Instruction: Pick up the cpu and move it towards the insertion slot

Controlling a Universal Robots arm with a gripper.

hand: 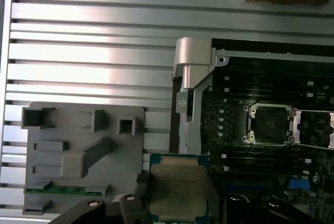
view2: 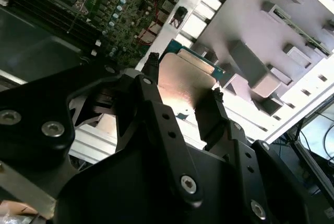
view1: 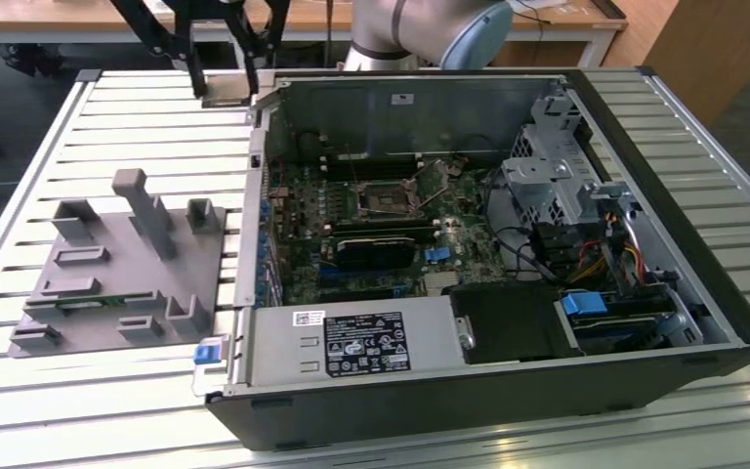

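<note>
gripper (view2: 182, 85) fingers clamped on the cpu (hand: 177, 191), holding it flat in the air above the pc case edge, w/ the insertion slot (hand: 269, 124) well apart.

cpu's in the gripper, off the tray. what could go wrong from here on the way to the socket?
1. The gripper holds the cpu only by two opposite edges, so it could slip or tilt in transit.
2. The case wall and its metal bracket stand between the cpu and the insertion slot; a low path could clip them.
3. The slot's frame is barely larger than the cpu, so a slight skew could miss it.
</note>
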